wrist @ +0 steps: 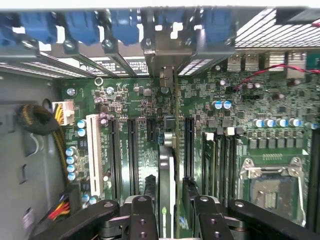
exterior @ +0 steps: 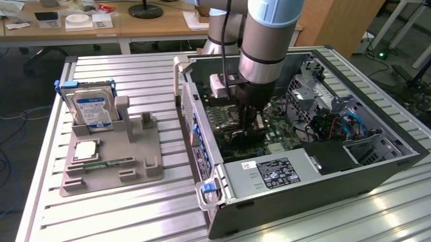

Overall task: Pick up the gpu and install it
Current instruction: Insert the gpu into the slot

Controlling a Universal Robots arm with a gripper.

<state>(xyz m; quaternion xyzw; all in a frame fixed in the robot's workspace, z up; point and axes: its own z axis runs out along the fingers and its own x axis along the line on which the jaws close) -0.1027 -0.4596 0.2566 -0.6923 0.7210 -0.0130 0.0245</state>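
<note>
My gripper (exterior: 248, 132) reaches down into the open computer case (exterior: 377, 156), over the green motherboard (exterior: 283, 128). In the wrist view the gpu (wrist: 166, 170) appears edge-on as a thin card standing between the two black fingers (wrist: 142, 215) of the gripper (wrist: 172, 207), which is partly open around it. The card runs along the black expansion slots (wrist: 132, 150) of the motherboard (wrist: 135, 100), and its far end points at the metal rear slot openings (wrist: 162, 65). I cannot tell whether its lower edge touches a slot.
A grey fixture (exterior: 135, 174) on the exterior view's left holds a silver hard drive (exterior: 93, 110), a processor chip (exterior: 86, 150) and a narrow memory strip (exterior: 108, 164). Inside the case are the power supply (exterior: 273, 174), the processor socket (wrist: 272, 190) and cable bundles (wrist: 37, 120).
</note>
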